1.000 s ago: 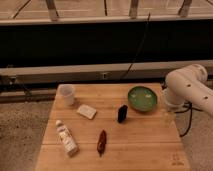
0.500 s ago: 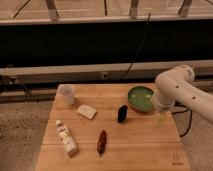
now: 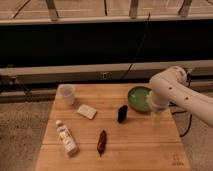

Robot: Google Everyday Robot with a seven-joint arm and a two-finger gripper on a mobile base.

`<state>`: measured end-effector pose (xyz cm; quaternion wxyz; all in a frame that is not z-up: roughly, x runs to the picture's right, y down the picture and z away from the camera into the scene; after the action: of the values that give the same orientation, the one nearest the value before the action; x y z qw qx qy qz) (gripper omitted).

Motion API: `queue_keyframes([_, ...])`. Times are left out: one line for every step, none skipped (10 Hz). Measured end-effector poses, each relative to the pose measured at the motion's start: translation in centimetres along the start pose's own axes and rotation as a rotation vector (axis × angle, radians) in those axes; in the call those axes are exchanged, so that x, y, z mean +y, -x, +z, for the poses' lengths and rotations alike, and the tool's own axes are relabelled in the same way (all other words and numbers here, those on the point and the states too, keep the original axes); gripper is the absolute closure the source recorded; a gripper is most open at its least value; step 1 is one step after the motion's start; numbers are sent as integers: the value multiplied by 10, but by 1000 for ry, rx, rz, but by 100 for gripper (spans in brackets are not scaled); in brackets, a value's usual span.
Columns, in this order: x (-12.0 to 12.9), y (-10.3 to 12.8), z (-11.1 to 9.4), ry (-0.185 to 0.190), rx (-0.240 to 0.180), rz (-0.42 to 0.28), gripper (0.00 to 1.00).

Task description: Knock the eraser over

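A small black eraser (image 3: 122, 113) stands upright near the middle of a wooden bench (image 3: 137, 150). Bare wood surrounds it on every side, and nothing touches it. The widest open stretch lies in front of it and to its right, running toward the bench's front and right edges.

Behind it and to the right, a green bowl (image 3: 138, 97) sits near the bench's back edge. To its left, a flat cream block (image 3: 86, 111) lies a short way off. A pale cup (image 3: 66, 94) stands beyond that, near the back left corner. In front and slightly left lies a slim red-brown object (image 3: 102, 142), with a small bottle (image 3: 66, 139) on its side near the left edge.

The robot's white arm (image 3: 172, 92) reaches in from the right, above the bowl's right rim. The gripper (image 3: 155, 117) hangs below it, well above the bench, to the right of the eraser and apart from it, just in front of the bowl. It appears to hold nothing; whether it is open or closed cannot be told.
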<state>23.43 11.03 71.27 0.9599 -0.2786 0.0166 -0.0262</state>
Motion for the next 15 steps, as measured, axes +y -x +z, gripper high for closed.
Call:
queue_keyframes([-2, 11, 3, 2, 0, -9, 20])
queue_keyframes([-4, 22, 5, 2, 2, -19, 20])
queue_keyframes([-6, 27, 7, 2, 4, -26, 20])
queue_keyframes([-6, 27, 9, 5, 6, -30, 20])
queue_keyframes([-8, 24, 9, 4, 7, -34, 20])
queue_keyframes([-8, 21, 10, 9, 10, -36, 20])
queue_keyframes([-10, 22, 11, 9, 11, -40, 20])
queue_keyframes([-12, 26, 12, 9, 11, -46, 20])
queue_keyframes([-14, 29, 14, 10, 13, -50, 20])
queue_keyframes([-14, 30, 14, 12, 13, -51, 20])
queue_keyframes([-15, 30, 15, 16, 16, -55, 20])
queue_keyframes([-18, 30, 16, 15, 15, -61, 20])
queue_keyframes([-18, 28, 17, 17, 18, -62, 20])
queue_keyframes([-19, 29, 18, 20, 20, -66, 20])
queue_keyframes([-22, 32, 20, 19, 19, -72, 20])
